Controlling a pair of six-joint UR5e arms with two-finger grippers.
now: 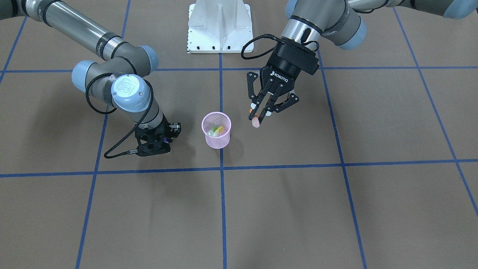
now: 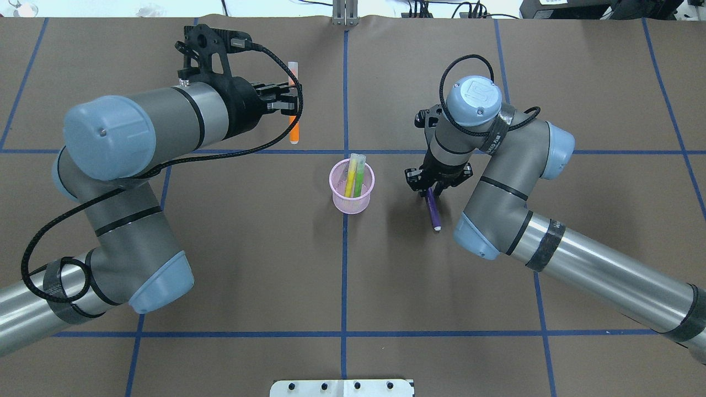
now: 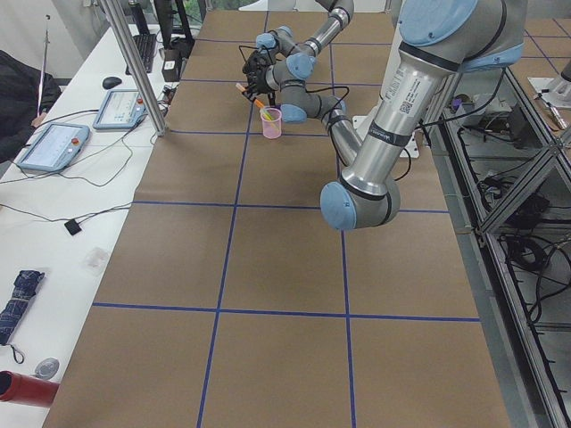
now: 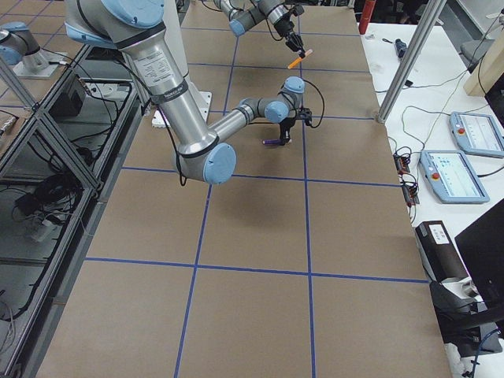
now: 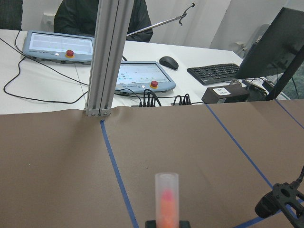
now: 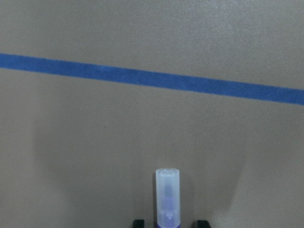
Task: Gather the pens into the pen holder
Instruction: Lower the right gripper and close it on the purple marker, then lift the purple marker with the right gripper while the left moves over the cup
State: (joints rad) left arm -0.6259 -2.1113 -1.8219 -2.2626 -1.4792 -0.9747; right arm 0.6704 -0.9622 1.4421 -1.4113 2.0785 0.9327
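Currently: left gripper (image 2: 291, 103) clamps orange pen (image 2: 294, 127) aloft, off the pen holder (image 2: 352, 190) | right gripper (image 2: 432, 190) closing around purple pen (image 2: 433, 212) near the table | advice: centre each over the rim, tip upright, avoid green/yellow pens (image 2: 353, 175) inside.

Left black two-finger gripper (image 2: 289, 103) raised above the table's far half, left of centre, wrist tilted downward, fingers pinched across the middle of a slim orange pen with a translucent cap (image 2: 294, 120). Grey-and-silver left arm (image 2: 118, 182) folded at the elbow, entering from the near left corner. Right black two-finger gripper (image 2: 433, 190) pointed steeply down, low over the table right of centre, closing around the upper end of a slim purple pen (image 2: 433, 212). Right arm (image 2: 518, 193) bent sharply, entering from the near right corner.
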